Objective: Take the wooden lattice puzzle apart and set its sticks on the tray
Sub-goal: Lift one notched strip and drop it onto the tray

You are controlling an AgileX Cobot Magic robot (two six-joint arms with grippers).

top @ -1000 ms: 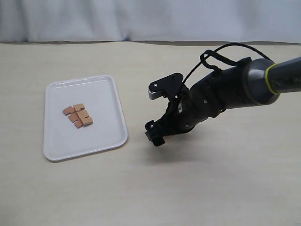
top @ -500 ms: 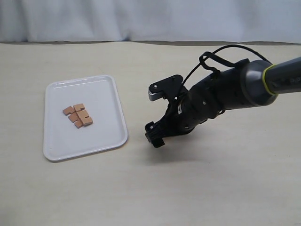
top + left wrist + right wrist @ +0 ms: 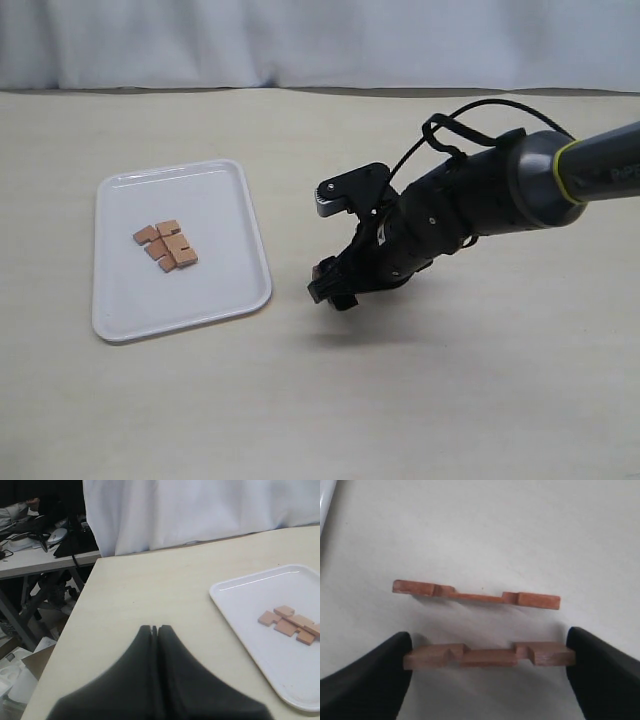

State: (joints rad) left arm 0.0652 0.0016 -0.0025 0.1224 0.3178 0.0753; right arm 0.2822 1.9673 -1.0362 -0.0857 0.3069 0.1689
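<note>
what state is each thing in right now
left tool, shut, empty
right tool, shut on held stick
held stick, clamped end to end between the fingers
loose stick, lying on the table, apart from the held one
tray sticks, lying flat, side by side, touching
tray, flat on the table, sticks on it

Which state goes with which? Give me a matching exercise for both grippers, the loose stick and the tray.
1. left gripper
2. right gripper
3. loose stick
4. tray

A. carries the laid sticks
B. closed on the ends of the gripped stick
C. shut, with nothing in it
D. lies ungripped on the table

Pairs: 1-C, 2-B, 3-D, 4-A
</note>
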